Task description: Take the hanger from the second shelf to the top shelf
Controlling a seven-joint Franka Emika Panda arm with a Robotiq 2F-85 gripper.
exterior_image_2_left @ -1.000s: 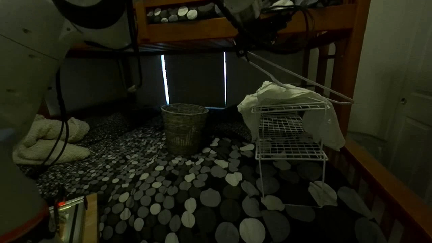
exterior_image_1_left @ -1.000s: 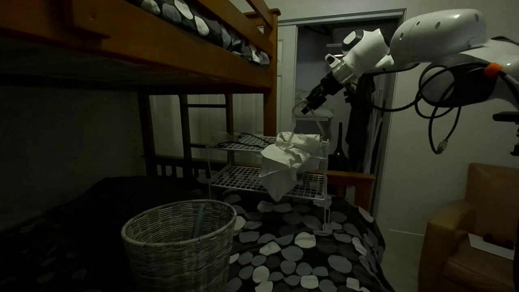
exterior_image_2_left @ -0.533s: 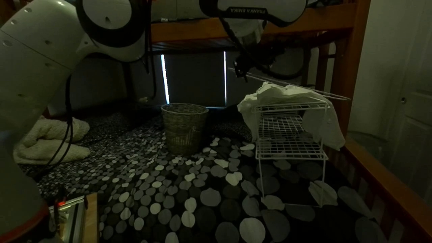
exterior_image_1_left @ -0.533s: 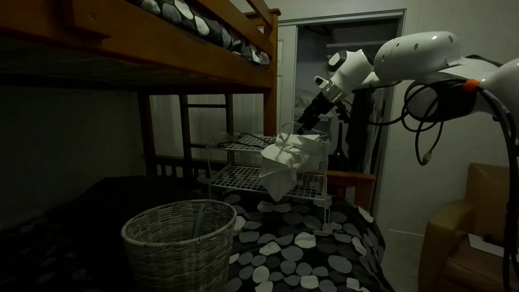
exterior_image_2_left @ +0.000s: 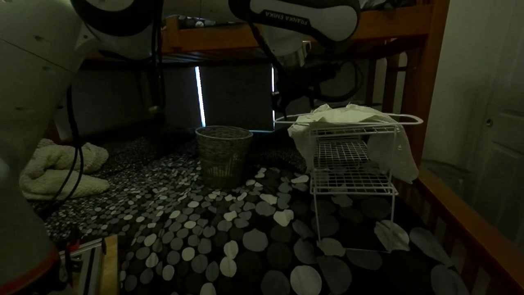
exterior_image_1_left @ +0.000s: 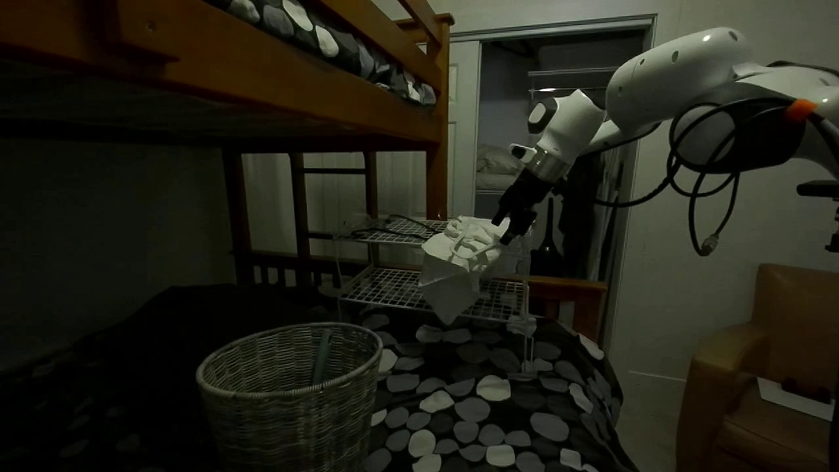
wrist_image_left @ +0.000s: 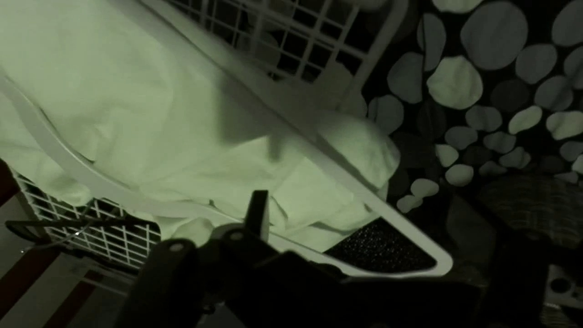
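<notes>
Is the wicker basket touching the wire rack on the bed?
Apart. In an exterior view, spotted bedding shows between the wicker basket and the wire rack.

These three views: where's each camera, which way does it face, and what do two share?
An exterior view sits near the wicker basket, facing the open closet; arm and gripper show at its right.
An exterior view sits near the arm, facing the wire rack and wicker basket; arm and gripper loom left and top.
The wrist view sits at the arm's end, looking down on the hanger, gripper at the bottom.
Both exterior views share wire rack, wicker basket and white cloth.
</notes>
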